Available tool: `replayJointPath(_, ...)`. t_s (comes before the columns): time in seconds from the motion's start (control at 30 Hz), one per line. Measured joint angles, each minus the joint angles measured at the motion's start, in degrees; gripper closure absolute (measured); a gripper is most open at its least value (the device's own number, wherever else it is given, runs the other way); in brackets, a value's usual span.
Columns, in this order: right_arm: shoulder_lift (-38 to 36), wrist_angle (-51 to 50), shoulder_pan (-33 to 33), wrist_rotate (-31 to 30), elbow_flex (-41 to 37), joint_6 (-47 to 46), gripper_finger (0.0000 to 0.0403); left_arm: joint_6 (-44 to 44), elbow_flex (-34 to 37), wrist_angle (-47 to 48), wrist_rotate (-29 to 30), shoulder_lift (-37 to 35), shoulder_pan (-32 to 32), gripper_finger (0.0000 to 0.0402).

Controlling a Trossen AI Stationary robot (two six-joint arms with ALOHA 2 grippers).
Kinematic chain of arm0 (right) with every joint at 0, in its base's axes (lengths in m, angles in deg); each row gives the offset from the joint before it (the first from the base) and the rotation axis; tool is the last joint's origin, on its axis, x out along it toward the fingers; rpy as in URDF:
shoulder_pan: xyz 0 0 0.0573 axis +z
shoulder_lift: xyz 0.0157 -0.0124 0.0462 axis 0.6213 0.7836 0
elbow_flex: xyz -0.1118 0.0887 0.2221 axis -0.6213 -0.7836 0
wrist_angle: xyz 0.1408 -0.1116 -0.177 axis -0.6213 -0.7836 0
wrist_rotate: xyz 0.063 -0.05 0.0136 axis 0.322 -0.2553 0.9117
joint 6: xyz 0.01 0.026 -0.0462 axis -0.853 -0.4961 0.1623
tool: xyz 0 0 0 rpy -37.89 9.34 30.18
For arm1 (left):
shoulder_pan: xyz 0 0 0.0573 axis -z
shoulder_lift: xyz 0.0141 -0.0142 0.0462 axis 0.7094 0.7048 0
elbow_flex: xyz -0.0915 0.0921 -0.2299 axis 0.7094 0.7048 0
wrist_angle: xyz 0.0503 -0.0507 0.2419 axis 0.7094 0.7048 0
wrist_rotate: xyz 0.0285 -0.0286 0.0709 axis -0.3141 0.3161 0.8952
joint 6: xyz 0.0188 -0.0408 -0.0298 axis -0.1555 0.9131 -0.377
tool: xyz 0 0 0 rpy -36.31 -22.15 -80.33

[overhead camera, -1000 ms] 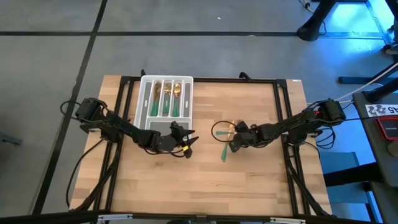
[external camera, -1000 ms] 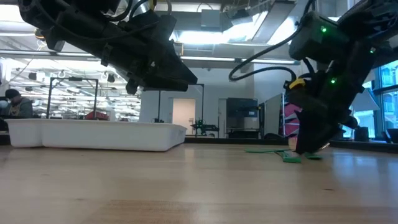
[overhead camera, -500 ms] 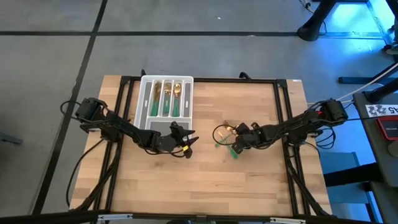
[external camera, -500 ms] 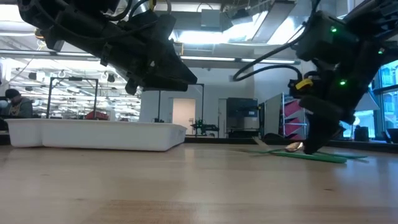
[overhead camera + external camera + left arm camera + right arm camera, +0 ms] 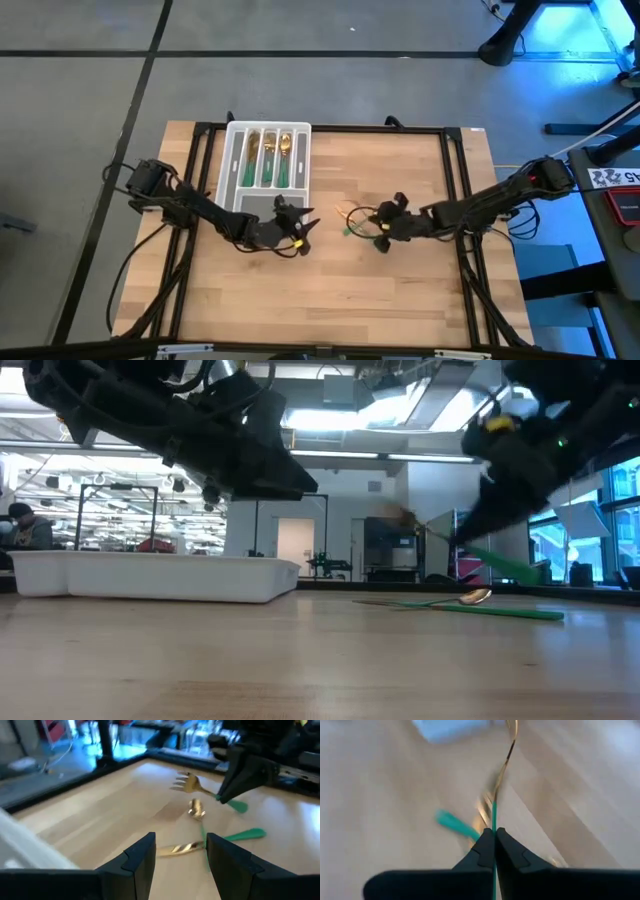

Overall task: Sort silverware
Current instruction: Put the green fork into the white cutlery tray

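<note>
While the right hand [image 5: 225, 795] clenches a fork [image 5: 192, 785] by its handle, prongs toward the tray [image 5: 235, 160] | left hand [image 5: 303, 232] nearer, parted, empty | 2 pieces remain on table [image 5: 400, 300]

Two black jointed arms, looping black cables, yellow tag by left hand [image 5: 296, 228].

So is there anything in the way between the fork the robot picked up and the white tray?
Nothing visible blocks it. The right gripper holds the fork lifted off the table. The left gripper waits near the white tray, beside the path.
</note>
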Motion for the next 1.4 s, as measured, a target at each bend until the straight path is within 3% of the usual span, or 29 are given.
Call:
replayJointPath(0.1,0.23,17.2,0.77,0.68,-2.91,7.79,0.04,-6.42,0.0,-9.49,-2.56,3.13,0.81,0.0238)
replayJointPath(0.23,0.26,35.45,1.68,3.04,-5.85,14.89,0.0401,-12.99,-0.02,-26.4,-12.86,8.48,1.01,0.0238)
replayJointPath(0.43,0.26,50.3,2.24,3.51,-6.31,22.82,0.0401,-17.75,-2.89,-41.29,-16.85,16.37,-0.13,0.0238)
replayJointPath(0.67,0.26,59.31,2.11,7.07,-6.2,28.34,0.0402,-14.61,-9.94,-41.81,-26.62,21.92,-4.66,0.0224)
replayJointPath(0.93,0.26,58.86,2.11,7.6,-6.2,29.9,0.0402,-9.76,-15.05,-36.04,-27.05,22.31,-7.14,0.018)
replayJointPath(1.07,0.25,58.99,2.11,7.59,-6.2,29.9,0.0402,-11.6,-17.64,-33.04,-31.99,22.31,-7.09,0.0175)
replayJointPath(1.2,0.26,58.73,2.11,7.59,-6.2,30.08,0.0402,-11.94,-20.81,-26.38,-32.56,22.33,-6.81,0.0192)
replayJointPath(1.4,0.24,58.56,2.11,7.59,-6.18,30.08,0.0402,-11.8,-23.26,-20.13,-32.43,22.33,-6.77,0.0264)
